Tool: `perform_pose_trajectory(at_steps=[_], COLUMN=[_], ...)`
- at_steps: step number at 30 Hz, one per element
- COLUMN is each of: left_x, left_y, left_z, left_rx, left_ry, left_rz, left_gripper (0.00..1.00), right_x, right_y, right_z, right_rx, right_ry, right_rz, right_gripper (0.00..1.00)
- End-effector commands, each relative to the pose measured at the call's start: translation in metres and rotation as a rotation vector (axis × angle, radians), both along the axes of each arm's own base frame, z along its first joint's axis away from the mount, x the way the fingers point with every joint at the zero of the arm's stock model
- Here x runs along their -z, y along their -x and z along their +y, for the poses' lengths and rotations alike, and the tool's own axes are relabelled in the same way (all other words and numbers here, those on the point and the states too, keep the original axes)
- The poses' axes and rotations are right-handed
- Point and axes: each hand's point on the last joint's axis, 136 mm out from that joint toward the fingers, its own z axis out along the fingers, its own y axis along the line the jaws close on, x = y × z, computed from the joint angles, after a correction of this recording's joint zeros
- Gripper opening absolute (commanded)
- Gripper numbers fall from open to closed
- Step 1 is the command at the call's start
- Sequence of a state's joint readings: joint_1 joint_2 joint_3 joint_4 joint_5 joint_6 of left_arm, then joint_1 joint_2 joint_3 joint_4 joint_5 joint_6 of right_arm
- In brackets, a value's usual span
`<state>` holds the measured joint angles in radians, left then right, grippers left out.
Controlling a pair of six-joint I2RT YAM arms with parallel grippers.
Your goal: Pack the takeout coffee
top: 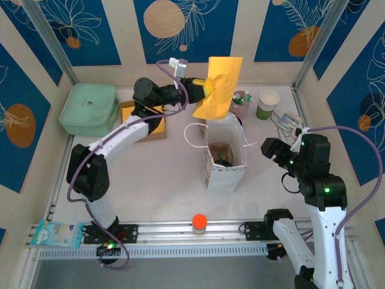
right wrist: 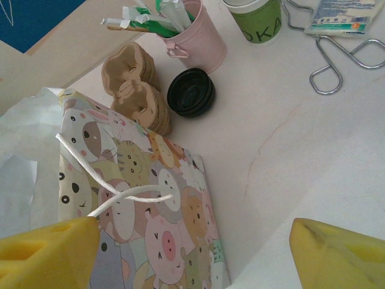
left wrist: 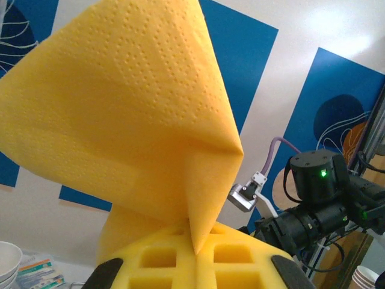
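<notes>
Top external view, nearest first: a little orange-capped thing [top: 199, 223] sat on the rail by the arm bases. A bit further in, the right claw [top: 272, 149] hung just right of the bag [top: 224, 177], spread wide with nothing in it. Its wrist view had the yellow pads [right wrist: 42, 253] well apart over the bag's cartoon-animal side.

The bag stood upright and open mid-surface [top: 156, 192]. The coffee [top: 224, 159] looked to be down inside it, dark top with a bit of green, though it was hard to make out.

Above the bag's far edge, the left claw [top: 203, 88] was clamped on a yellow napkin [top: 221, 90] up in the air.

Far side: black lids [right wrist: 191, 91], pink cup [right wrist: 195, 39], lidless cup [top: 267, 103].
</notes>
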<state>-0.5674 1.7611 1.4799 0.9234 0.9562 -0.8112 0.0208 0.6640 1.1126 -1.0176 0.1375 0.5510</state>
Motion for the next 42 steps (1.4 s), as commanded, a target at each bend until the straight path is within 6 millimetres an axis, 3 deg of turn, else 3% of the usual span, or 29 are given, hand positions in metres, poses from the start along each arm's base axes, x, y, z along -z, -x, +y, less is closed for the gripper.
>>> perform_pose_trajectory(at_steps=[1, 19, 42], left_x=[-0.009, 0.015, 0.063], left_y=[0.013, 0.029, 0.018], left_z=[0.001, -0.019, -0.031], left_rx=[-0.006, 0.097, 0.047], left_ry=[0.081, 0.173, 0.100], left_rz=[-0.126, -0.092, -0.093], left_gripper=[0.00, 0.00, 0.00], right_x=[0.002, 0.005, 0.005], right_y=[0.004, 0.004, 0.005], right_z=[0.004, 0.003, 0.003], right_rx=[-0.013, -0.006, -0.006], right_ry=[-0.019, -0.017, -0.015], right_rz=[0.009, 0.013, 0.011], right_gripper=[0.83, 0.83, 0.83])
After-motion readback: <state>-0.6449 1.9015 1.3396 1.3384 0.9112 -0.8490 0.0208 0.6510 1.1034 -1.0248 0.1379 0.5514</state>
